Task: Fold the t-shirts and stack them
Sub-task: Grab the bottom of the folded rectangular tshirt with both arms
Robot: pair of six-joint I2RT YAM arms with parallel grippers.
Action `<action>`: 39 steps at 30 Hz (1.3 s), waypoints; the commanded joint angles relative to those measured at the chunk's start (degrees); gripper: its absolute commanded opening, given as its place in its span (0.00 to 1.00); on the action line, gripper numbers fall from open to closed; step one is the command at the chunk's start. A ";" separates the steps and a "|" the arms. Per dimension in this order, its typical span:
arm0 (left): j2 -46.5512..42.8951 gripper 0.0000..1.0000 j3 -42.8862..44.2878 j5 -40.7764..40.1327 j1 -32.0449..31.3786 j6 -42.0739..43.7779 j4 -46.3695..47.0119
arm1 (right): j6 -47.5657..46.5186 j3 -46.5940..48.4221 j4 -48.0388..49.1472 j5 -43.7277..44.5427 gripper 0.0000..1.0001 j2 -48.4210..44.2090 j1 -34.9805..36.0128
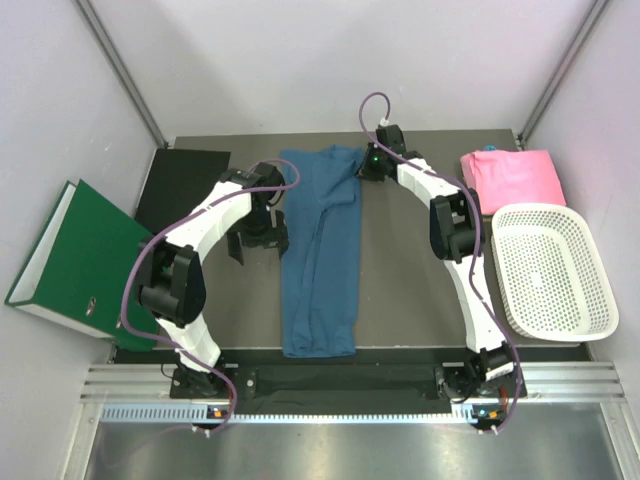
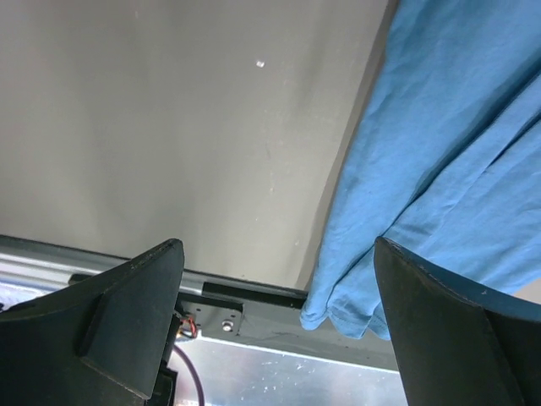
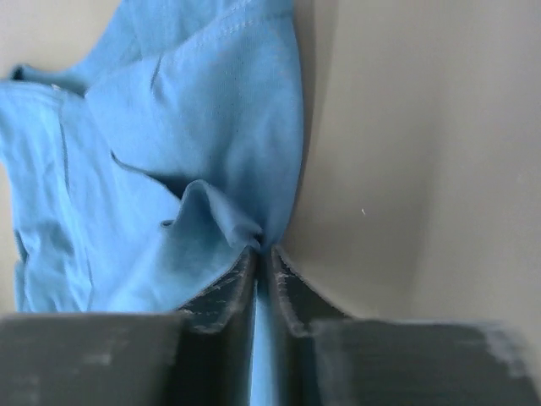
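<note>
Inspecting the desk (image 1: 400, 300), I find the dark teal-blue shirt (image 1: 320, 260) lying as one long narrow strip down the middle, between the two arms. It runs from the far edge to the near edge. The sides appear already turned inward, which would explain the narrow shape.

The right gripper (image 3: 264, 254) is at the strip's far right corner. Its fingers are pressed together with a fold of blue cloth pinched between them, and the fabric puckers at the pinch. In my judgement this corner is held to drag the strip away from the near edge, farther onto the desk.

The left gripper (image 2: 277, 254) hovers just beside the strip's left edge with its fingers spread wide and nothing between them. It looks placed to take the matching corner, though no cloth is yet in it.

The pink shirt (image 1: 510, 178) sits as a folded pad at the far right of the desk, just beyond the white mesh basket (image 1: 553, 270). It looks parked there to receive the blue one.

Count:
- shirts: two, one blue and one pink
- basket: one
- green binder (image 1: 75, 260): one, at the left
- grippers: two
</note>
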 commanded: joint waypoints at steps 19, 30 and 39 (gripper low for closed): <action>-3.22 0.98 -2.03 3.41 0.86 4.16 3.73 | 0.64 6.43 6.85 2.69 0.73 -1.35 -6.68; -2.08 0.98 -6.78 11.33 0.95 4.87 10.76 | -11.23 -26.80 -5.61 5.65 1.00 -35.81 7.81; -0.23 0.98 -9.59 12.65 4.10 6.19 12.78 | -18.27 -33.32 -20.12 12.53 0.64 -44.08 27.85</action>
